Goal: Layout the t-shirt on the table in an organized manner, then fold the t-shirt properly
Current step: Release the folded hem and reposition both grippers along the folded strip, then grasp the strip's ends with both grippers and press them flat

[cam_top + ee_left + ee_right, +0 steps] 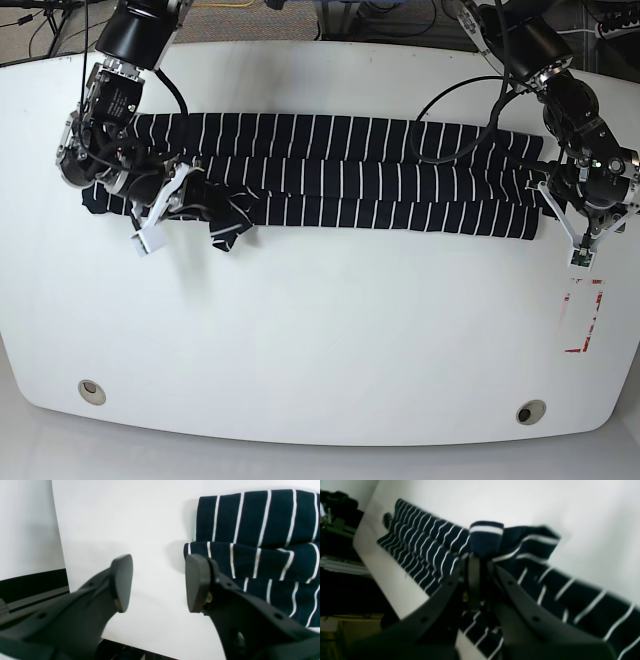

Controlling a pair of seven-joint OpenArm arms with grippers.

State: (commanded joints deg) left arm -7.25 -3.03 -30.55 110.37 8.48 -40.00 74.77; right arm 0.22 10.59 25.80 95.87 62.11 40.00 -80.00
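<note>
You see one dark navy t-shirt with thin white stripes (340,185) lying as a long band across the white tabletop (320,340). Your right claw (480,557) is clenched on its fabric; your left claw (158,582) is released, beside the shirt's end.

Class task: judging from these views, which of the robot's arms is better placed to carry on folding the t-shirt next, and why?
Probably the right. The right gripper is shut on a bunch of the t-shirt, while the left gripper is open over bare table beside the shirt's end.
</note>
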